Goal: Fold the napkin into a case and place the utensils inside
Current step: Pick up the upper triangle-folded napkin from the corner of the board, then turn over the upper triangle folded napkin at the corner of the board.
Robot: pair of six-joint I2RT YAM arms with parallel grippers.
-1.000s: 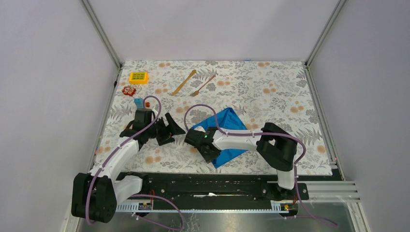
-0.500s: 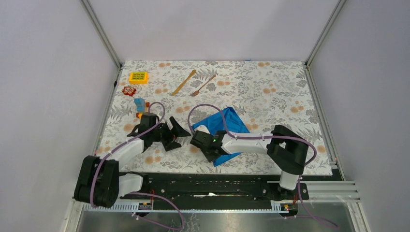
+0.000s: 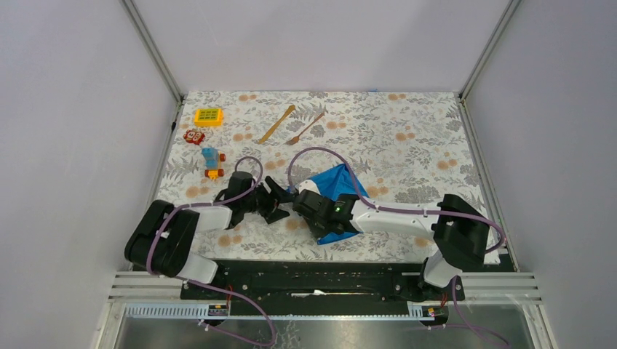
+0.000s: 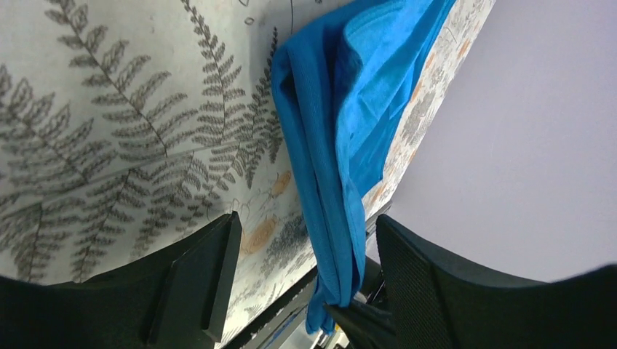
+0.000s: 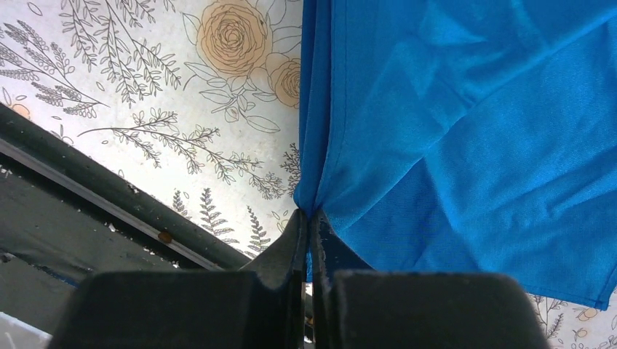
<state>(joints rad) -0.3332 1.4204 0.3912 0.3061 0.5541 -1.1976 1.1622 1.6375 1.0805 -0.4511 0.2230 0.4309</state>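
Royal-blue soft cloth napkin: sits slightly near of the table's centre, loosely doubled and bunched, not flat. One gathered part looks raised off the floral-printed table cover. The rest drapes onto it toward the far right.

Progress (judgement): early.
- No long narrow case is formed. Only soft creases show, no crisp fold line.
- The two slim tan wooden utensils, a flat knife-like stick and a fork, lie side by side at the far side, a little left of centre. They are well apart from the napkin and from both arms.
- Left to do: spread the cloth, fold it into the strip, fetch both utensils, slide them in.

Right gripper: jaws pressed together with no gap visible, pinching a gathered edge of the napkin. The cloth fans out from the pinch point.

Left gripper: jaws wide apart, gripping nothing. In the left wrist view a hanging fold of the napkin runs down between its two fingers. Whether either finger touches the cloth cannot be told. In the top view it sits just left of the right gripper, at the napkin's left edge.

Bystanders: small yellow square toy, red toy and blue-orange toy, all at the far left, well apart from the cloth.
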